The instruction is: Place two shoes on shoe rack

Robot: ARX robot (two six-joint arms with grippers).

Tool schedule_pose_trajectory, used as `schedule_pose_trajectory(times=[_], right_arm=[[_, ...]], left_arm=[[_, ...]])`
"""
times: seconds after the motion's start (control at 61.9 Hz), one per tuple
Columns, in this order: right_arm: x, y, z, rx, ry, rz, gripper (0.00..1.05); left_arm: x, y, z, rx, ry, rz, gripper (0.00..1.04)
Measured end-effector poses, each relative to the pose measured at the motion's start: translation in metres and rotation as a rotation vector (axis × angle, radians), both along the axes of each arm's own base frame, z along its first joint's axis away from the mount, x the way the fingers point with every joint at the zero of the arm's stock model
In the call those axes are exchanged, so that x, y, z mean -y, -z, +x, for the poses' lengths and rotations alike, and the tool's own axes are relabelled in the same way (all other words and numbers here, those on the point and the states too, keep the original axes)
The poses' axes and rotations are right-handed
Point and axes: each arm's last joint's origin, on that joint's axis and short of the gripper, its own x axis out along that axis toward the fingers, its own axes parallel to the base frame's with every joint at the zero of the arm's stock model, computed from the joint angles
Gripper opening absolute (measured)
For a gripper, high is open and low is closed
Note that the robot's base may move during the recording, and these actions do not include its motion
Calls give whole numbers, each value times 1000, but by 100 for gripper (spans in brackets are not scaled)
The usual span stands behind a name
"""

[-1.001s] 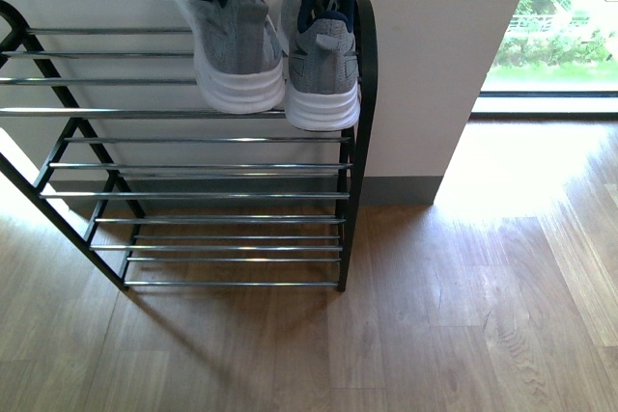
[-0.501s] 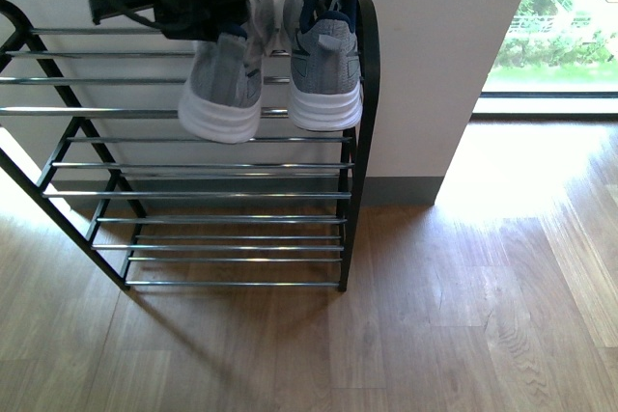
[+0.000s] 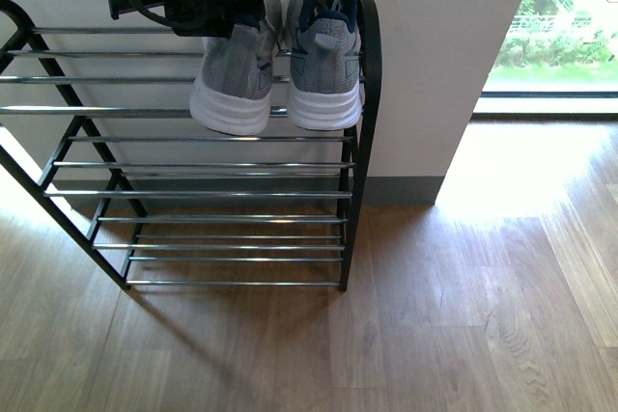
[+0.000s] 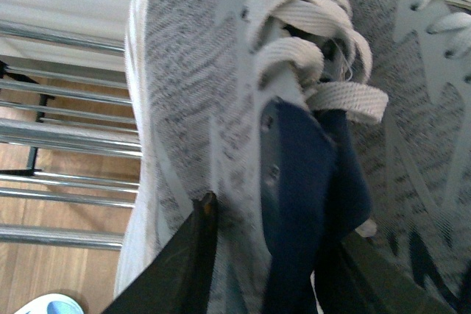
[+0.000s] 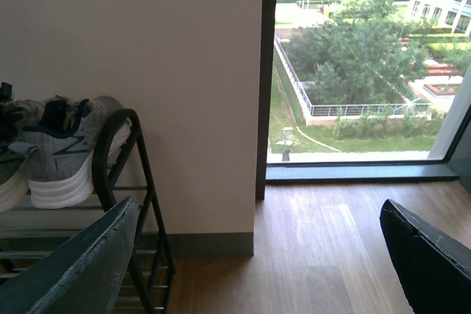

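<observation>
My left gripper point(image 3: 227, 16) is opening on a grey knit sneaker point(image 3: 232, 79) at its navy collar, over the top tier of the shoe rack point(image 3: 365, 94). The sneaker's white heel overlaps the front chrome bar. Whether it rests on the bars I cannot tell. Close to its right, a second grey sneaker point(image 3: 326, 55) stands on the same tier by the rounded side piece. In the left wrist view the fingers point(image 4: 184, 262) are parting at the sneaker's collar, with the other sneaker point(image 4: 430, 71) beside it. My right gripper point(image 5: 250, 270) is open over bare floor. It faces the wall and the window, with the rack off to the left.
The rack's lower tiers point(image 3: 222, 224) are thin chrome bars. A white wall point(image 3: 435, 45) stands behind the rack. A tall window point(image 5: 353, 64) lies to its right, above wooden floor point(image 3: 435, 315). Something pale blue point(image 4: 51, 305) shows on the floor below the rack.
My left arm has come down into view over the rack. The held sneaker dipped and tilted to the left, then shifted back right, closer to the other sneaker.
</observation>
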Motion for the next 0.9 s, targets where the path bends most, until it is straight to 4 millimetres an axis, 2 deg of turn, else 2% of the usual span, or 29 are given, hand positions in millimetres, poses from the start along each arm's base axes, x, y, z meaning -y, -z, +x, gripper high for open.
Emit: schedule_pose_trajectory(times=[0.242,0.339,0.452,0.549,0.63,0.727,0.904], right_arm=[[0,0,0,0,0,0,96],[0,0,0,0,0,0,96],[0,0,0,0,0,0,96],[0,0,0,0,0,0,96],[0,0,0,0,1,0,96],[0,0,0,0,0,0,96],[0,0,0,0,0,0,96]], left_arm=[[-4,-27,-13,47,9,-29,78],[-9,-43,-20,78,3,-27,97],[-27,-65,-35,179,-12,40,95],[-47,-74,-46,481,-87,158,83],[-70,-74,-70,702,-113,193,68],[-90,-68,-97,808,-129,213,54],[-113,-52,-141,823,-110,237,25]])
